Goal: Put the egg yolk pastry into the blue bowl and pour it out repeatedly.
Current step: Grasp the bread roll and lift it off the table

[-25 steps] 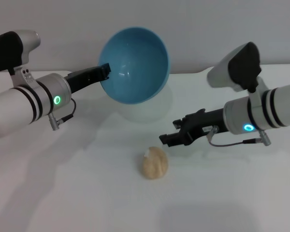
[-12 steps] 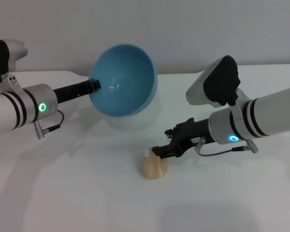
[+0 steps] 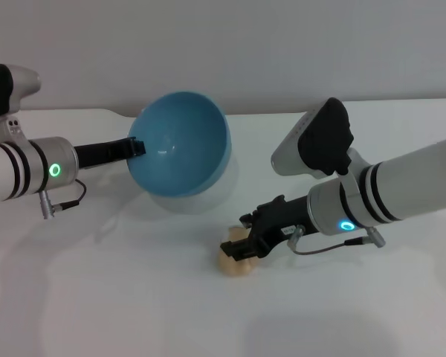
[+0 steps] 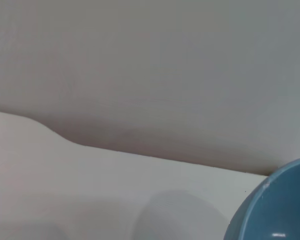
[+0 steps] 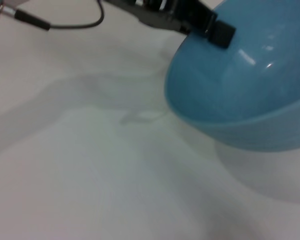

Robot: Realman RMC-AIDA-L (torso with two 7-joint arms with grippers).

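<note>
The blue bowl (image 3: 180, 145) hangs tilted above the white table, its opening facing forward. My left gripper (image 3: 136, 147) is shut on the bowl's left rim and holds it up. The bowl also shows in the left wrist view (image 4: 277, 210) and in the right wrist view (image 5: 245, 75), where the left gripper (image 5: 221, 33) clamps its edge. The egg yolk pastry (image 3: 235, 264) lies on the table in front of the bowl. My right gripper (image 3: 243, 242) is low over the pastry, open, with its jaws either side of the pastry's top, hiding that part.
The white table (image 3: 97, 297) runs back to a plain grey wall. The bowl's shadow falls on the table under it. Nothing else stands on the table.
My right gripper has moved left and down onto the pastry. My left arm has drawn the bowl left and lower, still tilted. The pastry has not moved.
</note>
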